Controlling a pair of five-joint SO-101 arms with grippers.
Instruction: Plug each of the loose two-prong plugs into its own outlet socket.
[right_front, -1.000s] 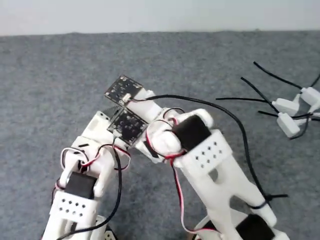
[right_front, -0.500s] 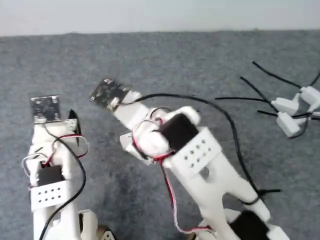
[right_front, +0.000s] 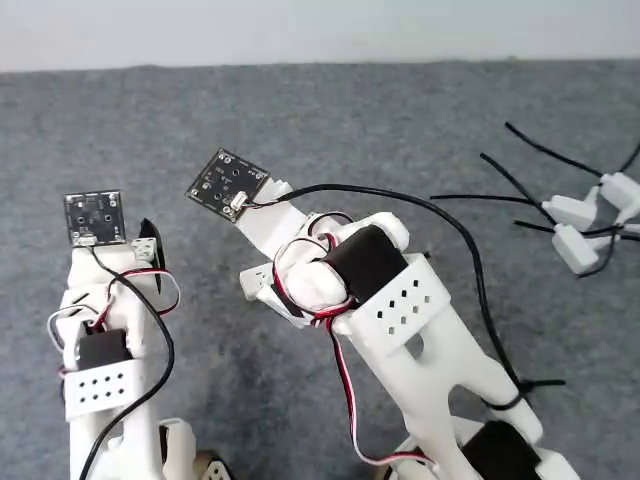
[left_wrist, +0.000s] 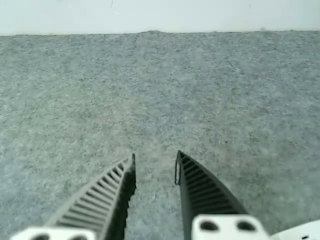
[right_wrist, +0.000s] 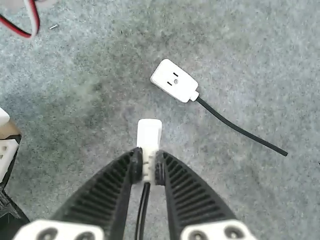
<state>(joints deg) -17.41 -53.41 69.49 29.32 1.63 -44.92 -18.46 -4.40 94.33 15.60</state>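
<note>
My right gripper (right_wrist: 146, 152) is shut on a white plug (right_wrist: 149, 134). The plug's black cord runs back between the fingers. Just beyond the plug a white outlet socket (right_wrist: 174, 80) lies flat on the grey carpet, face up, with its black cord (right_wrist: 240, 131) trailing away. A short gap separates the plug from the socket. My left gripper (left_wrist: 154, 162) is open over bare carpet with nothing between its fingers. In the high view the left arm (right_front: 100, 340) stands at the left and the right arm (right_front: 380, 290) in the middle.
Several white plugs and sockets (right_front: 580, 225) with black cords lie bunched at the far right of the carpet. A pale wall (right_front: 320, 30) borders the far edge. Red servo wires (right_wrist: 20, 25) hang near the right wrist.
The left arm has swung away to the left from beside the right arm. The right arm has shifted only slightly and still holds the plug.
</note>
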